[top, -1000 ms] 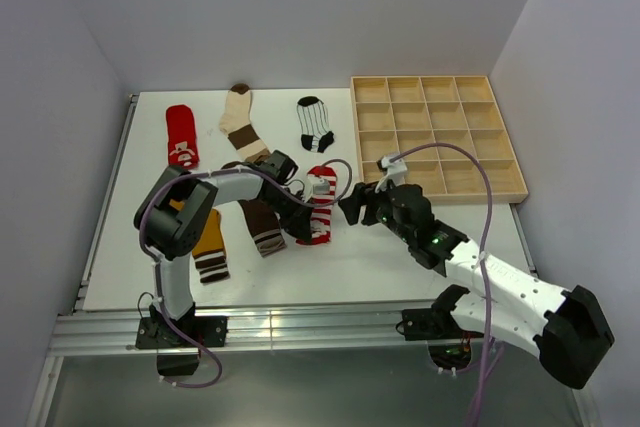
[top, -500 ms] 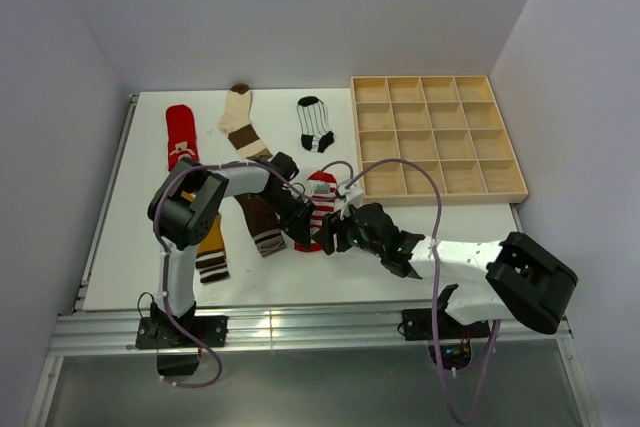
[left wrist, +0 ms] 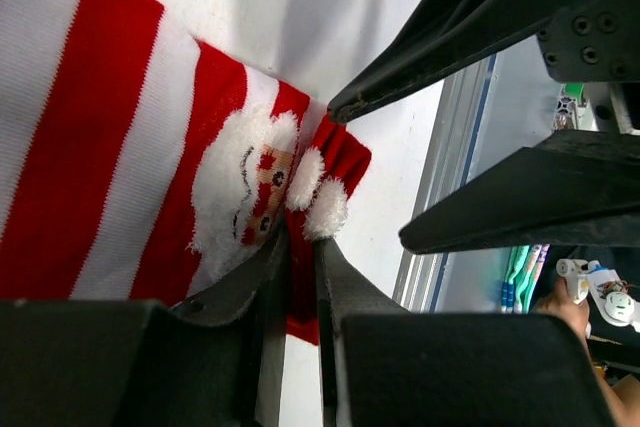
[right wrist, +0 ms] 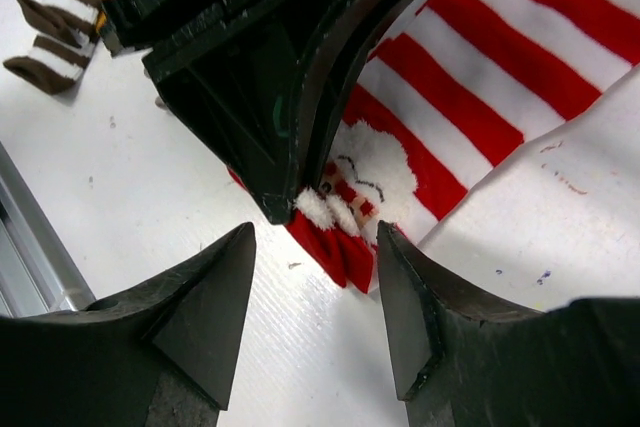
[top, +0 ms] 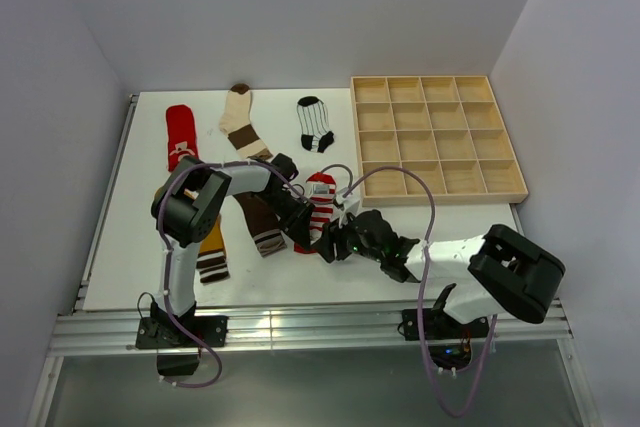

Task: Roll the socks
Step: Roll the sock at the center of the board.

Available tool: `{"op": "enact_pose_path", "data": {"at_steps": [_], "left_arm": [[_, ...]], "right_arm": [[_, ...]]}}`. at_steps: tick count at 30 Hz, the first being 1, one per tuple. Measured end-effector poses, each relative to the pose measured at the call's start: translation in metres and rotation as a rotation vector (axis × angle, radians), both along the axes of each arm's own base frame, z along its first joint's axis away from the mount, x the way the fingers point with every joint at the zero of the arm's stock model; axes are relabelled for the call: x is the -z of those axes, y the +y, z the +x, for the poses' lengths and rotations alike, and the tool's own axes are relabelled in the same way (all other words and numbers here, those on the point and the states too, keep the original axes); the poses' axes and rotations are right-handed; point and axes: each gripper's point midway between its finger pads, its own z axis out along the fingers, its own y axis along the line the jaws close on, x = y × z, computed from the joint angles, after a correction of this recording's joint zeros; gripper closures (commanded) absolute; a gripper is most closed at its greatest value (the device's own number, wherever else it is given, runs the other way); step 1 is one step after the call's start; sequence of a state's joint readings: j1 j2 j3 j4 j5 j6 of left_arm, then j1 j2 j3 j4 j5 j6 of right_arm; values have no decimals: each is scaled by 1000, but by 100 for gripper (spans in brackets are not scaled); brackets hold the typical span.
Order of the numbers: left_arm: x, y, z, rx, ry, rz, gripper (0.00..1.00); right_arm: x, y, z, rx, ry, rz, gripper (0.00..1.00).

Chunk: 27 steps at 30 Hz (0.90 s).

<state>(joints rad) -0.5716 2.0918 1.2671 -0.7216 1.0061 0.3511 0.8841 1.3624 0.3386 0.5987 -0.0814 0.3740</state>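
Observation:
The red-white striped sock [top: 321, 199] [left wrist: 120, 147] [right wrist: 500, 57] lies flat at mid-table, with a Santa face near its near end. My left gripper [top: 303, 234] [left wrist: 302, 239] is shut on that end's red edge, pinching the fabric between its jaws. My right gripper [top: 334, 244] [right wrist: 315, 292] is open, low over the table, its fingertips [right wrist: 225, 287] straddling the same red tip without touching it. The left gripper's black fingers [right wrist: 280, 97] fill the top of the right wrist view. Other socks lie flat: dark brown [top: 262, 223], mustard [top: 210, 245], red patterned [top: 182, 135], cream-and-brown [top: 241, 119], white with black stripes [top: 315, 124].
A wooden tray [top: 436, 137] of square compartments stands at the back right of the white table [top: 330, 277]. The two arms meet close together over the sock's near end. A metal rail [top: 300, 327] runs along the table's front edge.
My right arm has swung left and down to the sock's near end, its jaws narrowing. The left gripper has kept its pinch and shifted slightly nearer.

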Motion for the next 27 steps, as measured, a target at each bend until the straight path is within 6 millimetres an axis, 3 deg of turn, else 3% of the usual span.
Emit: {"op": "enact_pose_path", "data": {"at_steps": [18,21,27], "left_arm": [[0,0,0,-11,13,10,80],[0,0,0,-13,16,12,79],[0,0,1,-20,18,18,72]], "right_arm": [[27,0,-3,-8,39,-43,57],[29,0,-2,-1,43,-47,62],[31,2,0,21,64,-39,85]]}}
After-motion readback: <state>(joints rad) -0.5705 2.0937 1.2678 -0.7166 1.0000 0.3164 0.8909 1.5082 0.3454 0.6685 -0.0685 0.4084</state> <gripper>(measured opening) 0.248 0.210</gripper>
